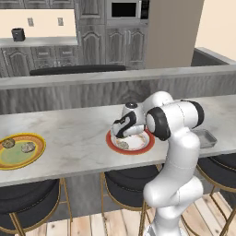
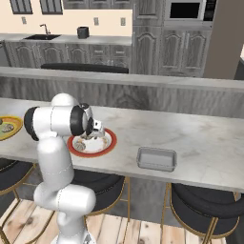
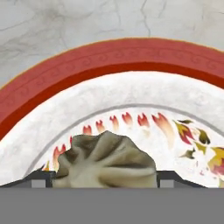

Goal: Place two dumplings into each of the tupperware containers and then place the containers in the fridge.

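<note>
A: Where's the pincer (image 3: 105,183) rn?
B: Down low over the red-rimmed plate (image 3: 131,57), on the marble counter (image 1: 78,138). In the hand view one dumpling (image 3: 105,162) sits right between the two finger tips (image 3: 38,183), w/ a tip at each flank.
A: Gripping it?
B: Can't tell. Tips stand wide, one each side of the lump, but whether they press on it isn't visible. It lies on the plate's white centre, by the flame pattern.
A: Other dumplings?
B: From the left base cam a second one (image 1: 122,144) lies on the same plate (image 1: 133,144), just under the hand (image 1: 123,125). Two more (image 1: 28,147) on the yellow-rimmed green plate (image 1: 20,151), well apart from the pincer, far along the counter to the arm's left.
A: Containers?
B: One tupperware container (image 2: 156,158) in the right base cam, on the counter to the right of the pincer (image 2: 99,134), near the front edge, apart from the red plate (image 2: 102,147). Looks empty. In the left cam it's (image 1: 206,137) partly behind the arm's elbow.
A: Second container, fridge?
B: Can't make them out. Behind the counter: grey cabinets (image 1: 115,44), a microwave (image 2: 185,10), a sink (image 2: 42,35). Black stools (image 2: 209,202) under the counter edge.
</note>
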